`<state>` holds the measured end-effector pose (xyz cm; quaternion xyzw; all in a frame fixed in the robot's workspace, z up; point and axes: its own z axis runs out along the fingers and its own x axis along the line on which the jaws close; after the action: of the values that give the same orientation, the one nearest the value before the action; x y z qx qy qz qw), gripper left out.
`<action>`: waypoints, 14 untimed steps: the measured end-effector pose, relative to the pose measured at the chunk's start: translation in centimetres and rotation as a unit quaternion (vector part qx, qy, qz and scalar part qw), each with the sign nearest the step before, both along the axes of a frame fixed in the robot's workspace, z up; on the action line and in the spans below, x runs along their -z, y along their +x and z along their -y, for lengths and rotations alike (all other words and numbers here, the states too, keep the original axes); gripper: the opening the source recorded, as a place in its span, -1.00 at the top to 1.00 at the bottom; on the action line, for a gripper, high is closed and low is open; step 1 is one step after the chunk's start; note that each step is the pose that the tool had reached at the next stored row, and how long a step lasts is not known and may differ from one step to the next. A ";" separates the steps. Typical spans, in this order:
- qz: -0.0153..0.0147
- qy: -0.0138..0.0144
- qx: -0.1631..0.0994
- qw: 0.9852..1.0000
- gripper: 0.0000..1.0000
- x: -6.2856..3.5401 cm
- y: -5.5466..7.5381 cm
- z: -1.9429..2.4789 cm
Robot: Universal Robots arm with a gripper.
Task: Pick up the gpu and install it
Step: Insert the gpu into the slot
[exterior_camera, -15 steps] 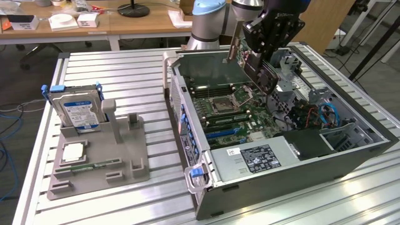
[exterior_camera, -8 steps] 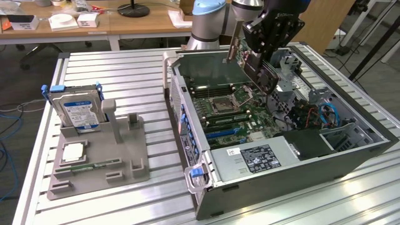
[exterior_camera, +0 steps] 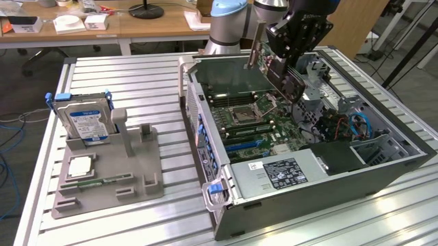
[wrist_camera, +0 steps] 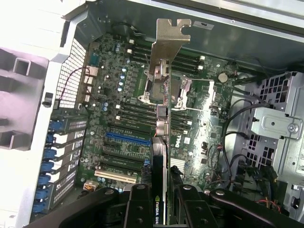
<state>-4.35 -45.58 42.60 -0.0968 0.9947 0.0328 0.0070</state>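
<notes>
Gpu is held by the gripper over the open computer case, above the motherboard.

- Fingers: partly open and opening, with the card still between them. In the wrist view one black finger is seen on each flat side, with the card's edge and a printed label running between them.
- Card attitude: on edge, tilted, with the silver bracket at the end away from the gripper. In the exterior view the bracket is seen against the case's far wall, towards that view's left of the gripper.
- Position against the board: in the wrist view the card's edge crosses the processor socket and the rows of dark slots; a blue slot lies beside it. Whether the card touches the board cannot be told.
- Case: laid on its side, panel off, on a slatted metal table. A power supply with a black label is noted at the near end.
- Elsewhere on the table: a grey holder, well apart at the exterior view's left. A hard drive stands upright in it; a processor chip and a memory stick lie flat in its recesses.
</notes>
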 end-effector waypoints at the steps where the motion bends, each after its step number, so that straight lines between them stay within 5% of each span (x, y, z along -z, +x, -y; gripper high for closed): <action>1: 0.000 0.000 -0.001 1.000 0.48 0.00 0.0 0.00; 14: 0.000 0.000 -0.019 1.000 0.48 0.00 0.0 0.00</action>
<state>-4.34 -45.58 42.60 -0.1155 0.9927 0.0329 0.0063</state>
